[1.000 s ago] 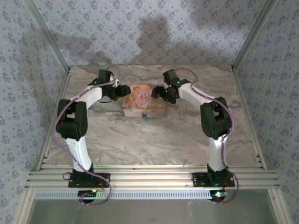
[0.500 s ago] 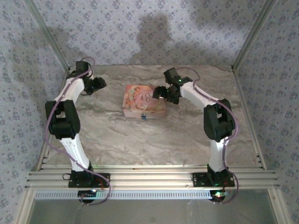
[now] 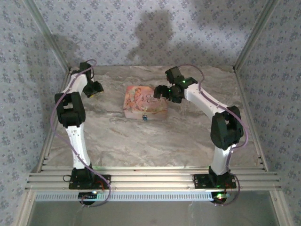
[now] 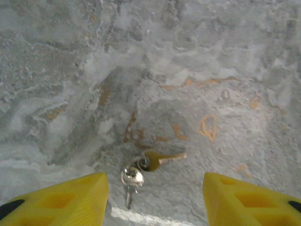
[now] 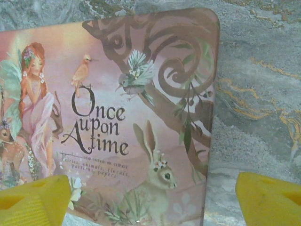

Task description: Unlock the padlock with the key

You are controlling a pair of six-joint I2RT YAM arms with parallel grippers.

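early | left pincer (image 4: 153,200) agape, empty, over keys (image 4: 141,165) on table (image 4: 211,70) | right pincer (image 5: 141,197) wide, empty, over box (image 5: 117,117) | padlock (image 3: 145,116) untouched | todo: grab key, insert, turn

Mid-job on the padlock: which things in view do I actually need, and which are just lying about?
Needed:
- padlock
- keys on a ring, one brass and one silver, lying on the table

Just there:
- pink picture-lidded box, with the padlock by its near edge
- the table itself
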